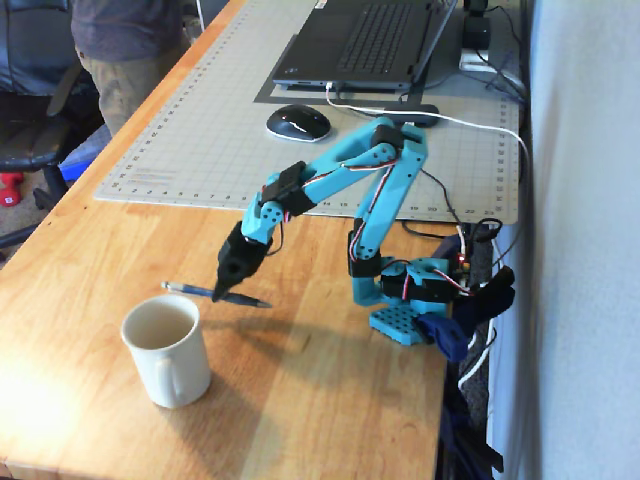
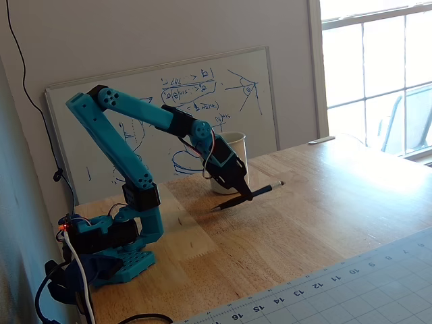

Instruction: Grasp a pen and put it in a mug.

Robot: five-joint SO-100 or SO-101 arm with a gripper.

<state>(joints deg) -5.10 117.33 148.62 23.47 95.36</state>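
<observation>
- On the wooden table [image 1: 330,400] in a fixed view, the black gripper [image 1: 219,293] pinches the thin dark pen [image 1: 216,294] with silvery tip, held level just behind the cream-white ceramic mug [image 1: 168,352].
- From another fixed view, jaws clamp the pen [image 2: 248,195], lifted off the tabletop before the mug [image 2: 236,150].

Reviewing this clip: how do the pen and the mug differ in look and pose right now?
The pen is thin, dark and long, while the mug is wide, cream-white and cylindrical. The pen is roughly level, slightly tilted in a fixed view, while the mug stands upright. The pen sits between the jaws of the gripper, while the mug stands free, untouched. Both are on or just above the same wooden table.
</observation>
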